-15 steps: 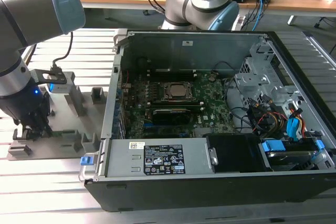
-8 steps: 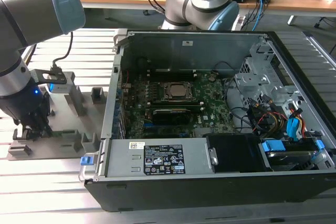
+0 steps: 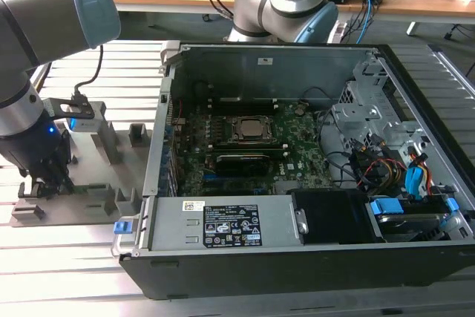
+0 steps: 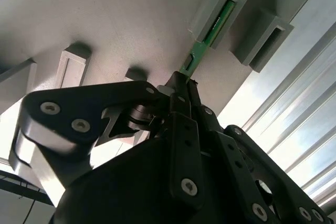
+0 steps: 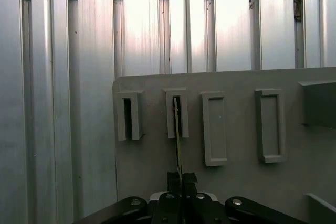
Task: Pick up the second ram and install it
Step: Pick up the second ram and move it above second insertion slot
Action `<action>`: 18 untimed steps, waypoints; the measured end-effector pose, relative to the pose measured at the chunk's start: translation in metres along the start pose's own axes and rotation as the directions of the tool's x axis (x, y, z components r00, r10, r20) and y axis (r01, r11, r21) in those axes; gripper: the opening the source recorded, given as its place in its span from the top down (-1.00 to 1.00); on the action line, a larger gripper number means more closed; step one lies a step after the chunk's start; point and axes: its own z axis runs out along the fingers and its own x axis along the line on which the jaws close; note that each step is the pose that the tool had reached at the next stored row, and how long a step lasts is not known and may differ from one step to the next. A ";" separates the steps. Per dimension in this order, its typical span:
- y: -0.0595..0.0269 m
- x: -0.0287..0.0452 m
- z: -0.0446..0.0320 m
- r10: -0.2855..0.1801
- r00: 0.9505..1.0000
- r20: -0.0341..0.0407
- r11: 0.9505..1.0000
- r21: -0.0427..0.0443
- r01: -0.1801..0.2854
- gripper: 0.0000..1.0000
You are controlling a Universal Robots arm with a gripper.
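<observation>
The end effector [image 4: 181, 85] is pressed together on the near end of the second ram [image 4: 210, 27], its dark fingers [image 4: 181, 106] pinching the thin green board from either side. From that grip the stick runs straight away from the end effector, and its far end sits inside a grey slotted block [image 4: 218, 6] of the holder tray [image 4: 115, 19]. In the first wrist view the ram [image 5: 178, 145] shows edge-on (barely a line), reaching from the end effector [image 5: 180, 178] into one block [image 5: 177, 113] of a row, with more blocks on both sides. In the exterior view the end effector [image 3: 44, 180] is down on the tray [image 3: 96, 176], which lies on the ribbed metal desk [image 3: 74, 257]. Well apart from the end effector, towards the exterior view's right, stands an open computer case [image 3: 297, 246] with its motherboard [image 3: 297, 150] exposed.
</observation>
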 end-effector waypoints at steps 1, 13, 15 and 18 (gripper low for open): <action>0.0000 0.0000 0.0000 0.000 1.000 0.000 1.000 0.000 0.000 0.73; 0.0001 0.0000 -0.0133 0.000 1.000 0.000 1.000 0.000 0.000 0.73; 0.0001 0.0000 -0.0152 0.000 1.000 0.000 1.000 0.000 0.000 0.73; 0.0001 0.0000 -0.0182 0.000 1.000 0.000 1.000 0.000 0.000 0.73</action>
